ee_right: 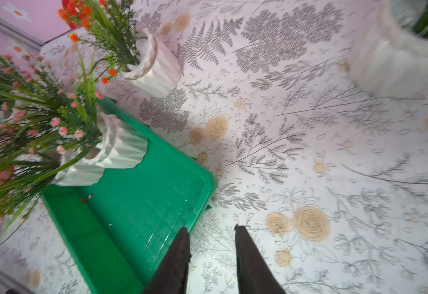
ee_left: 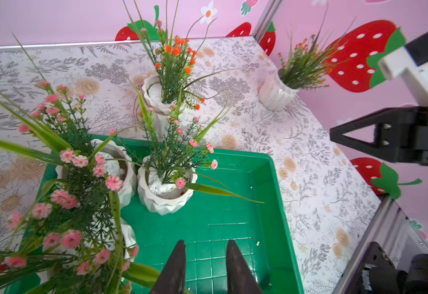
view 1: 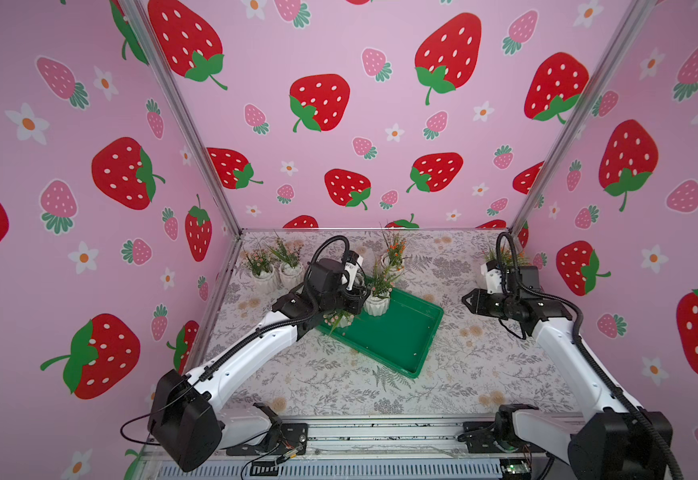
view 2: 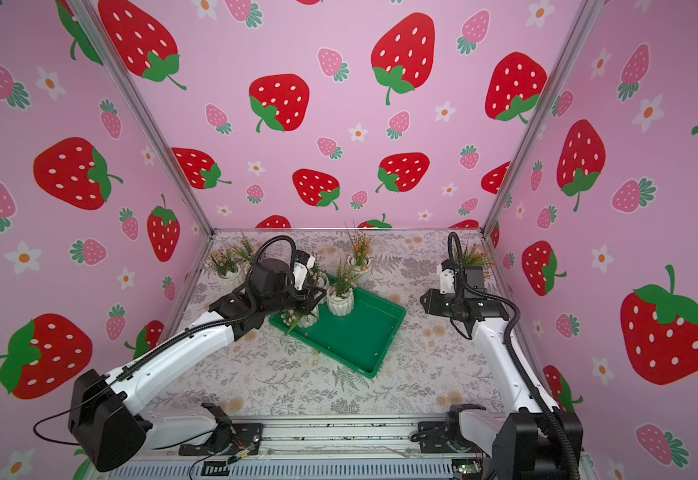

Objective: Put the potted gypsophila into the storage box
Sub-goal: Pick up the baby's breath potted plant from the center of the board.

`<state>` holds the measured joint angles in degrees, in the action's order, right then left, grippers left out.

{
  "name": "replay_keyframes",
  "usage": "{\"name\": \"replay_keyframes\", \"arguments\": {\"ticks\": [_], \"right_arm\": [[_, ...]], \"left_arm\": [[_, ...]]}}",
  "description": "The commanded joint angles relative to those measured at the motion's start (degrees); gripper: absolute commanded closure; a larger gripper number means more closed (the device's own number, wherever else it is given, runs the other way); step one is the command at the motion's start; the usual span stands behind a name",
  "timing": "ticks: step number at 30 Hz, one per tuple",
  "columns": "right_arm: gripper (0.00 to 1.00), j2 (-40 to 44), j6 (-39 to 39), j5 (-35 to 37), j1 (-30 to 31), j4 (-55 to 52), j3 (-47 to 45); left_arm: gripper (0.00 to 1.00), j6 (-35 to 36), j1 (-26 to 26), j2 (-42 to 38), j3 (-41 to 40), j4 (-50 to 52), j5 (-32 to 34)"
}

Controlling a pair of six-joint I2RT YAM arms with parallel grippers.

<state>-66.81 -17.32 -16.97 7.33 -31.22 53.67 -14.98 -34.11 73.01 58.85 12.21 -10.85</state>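
Observation:
The green storage box (view 1: 393, 332) lies at mid-table. Three potted gypsophila with pink flowers stand in its far left end: one (ee_left: 165, 196) toward the middle, one (ee_left: 125, 165) in the corner, one (ee_left: 130, 238) nearer the camera. My left gripper (ee_left: 206, 243) hovers open over the box floor beside them, nothing between its fingers. My right gripper (ee_right: 210, 227) is open and empty above the tablecloth, right of the box (ee_right: 131, 211). An orange-flowered pot (view 1: 395, 257) stands just behind the box. Another orange one (ee_left: 275, 94) sits in the back right corner.
Two more pink-flowered pots (view 1: 262, 276) (view 1: 291, 272) stand at the back left, by the wall. Pink strawberry walls close in the table on three sides. The right arm (view 1: 546, 328) reaches along the right wall.

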Motion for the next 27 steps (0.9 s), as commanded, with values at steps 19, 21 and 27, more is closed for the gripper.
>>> {"name": "replay_keyframes", "arguments": {"ticks": [19, 21, 27], "right_arm": [[0.62, -12.6, 8.1, 14.2, -6.3, -8.3, 15.6], [0.62, -13.9, 7.4, 14.0, -6.3, -8.0, 16.2], [0.61, -18.0, 7.5, 16.1, -6.3, -7.8, 17.3]], "left_arm": [[0.63, -3.8, 2.1, 6.9, -1.0, -16.4, -7.4], [0.62, -4.1, 2.2, 6.8, -1.1, -16.2, -7.8], [0.61, -3.3, 2.2, 5.5, -1.6, -15.3, -6.2]]}}
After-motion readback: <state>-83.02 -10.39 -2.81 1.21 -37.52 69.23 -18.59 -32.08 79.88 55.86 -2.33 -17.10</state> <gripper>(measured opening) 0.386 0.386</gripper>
